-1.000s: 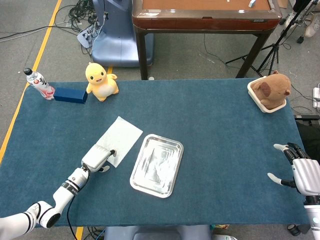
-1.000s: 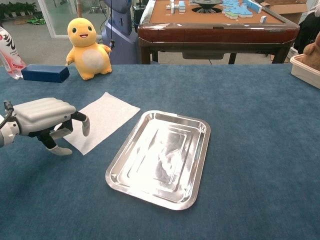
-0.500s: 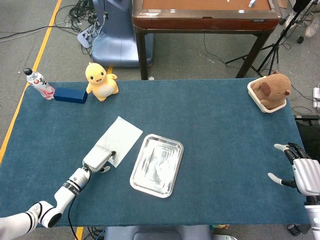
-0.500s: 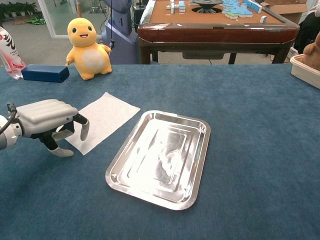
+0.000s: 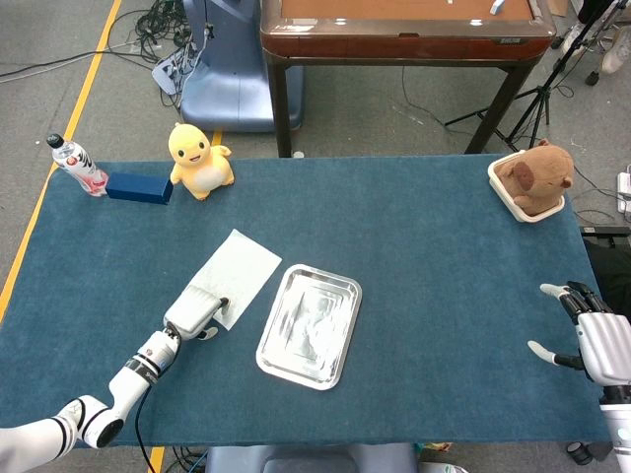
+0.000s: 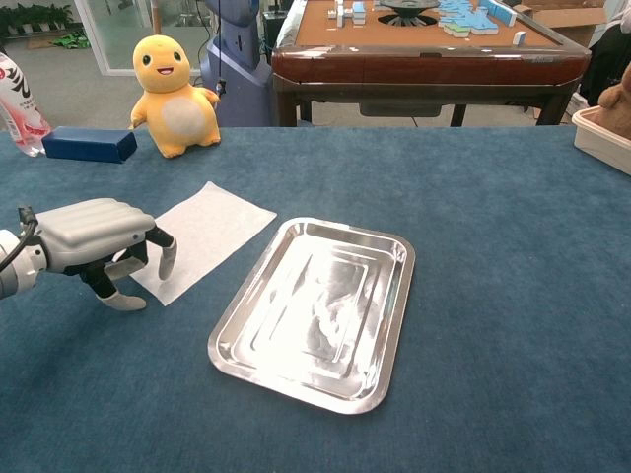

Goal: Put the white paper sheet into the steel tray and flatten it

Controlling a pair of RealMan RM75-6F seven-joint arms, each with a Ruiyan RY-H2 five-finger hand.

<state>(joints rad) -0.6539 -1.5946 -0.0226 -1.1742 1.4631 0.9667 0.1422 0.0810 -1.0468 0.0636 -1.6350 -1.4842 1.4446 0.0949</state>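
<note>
The white paper sheet [image 5: 240,268] [image 6: 215,229] lies flat on the blue cloth, just left of the steel tray [image 5: 311,325] [image 6: 315,310], which holds nothing. My left hand [image 5: 194,312] [image 6: 89,232] hovers palm down over the sheet's near-left edge. Its fingers [image 6: 168,258] curl down with the tips at the paper's border, and nothing is gripped. My right hand [image 5: 592,337] stays at the far right table edge with fingers spread and nothing in it. The chest view does not show it.
A yellow plush duck [image 5: 200,158] [image 6: 175,94], a blue box [image 5: 139,186] [image 6: 84,144] and a bottle [image 5: 77,163] stand at the back left. A brown teddy in a white tub [image 5: 532,179] sits back right. A brown table [image 5: 404,30] stands behind.
The left hand has stayed almost still at the sheet's edge. Paper, tray and right hand have not moved.
</note>
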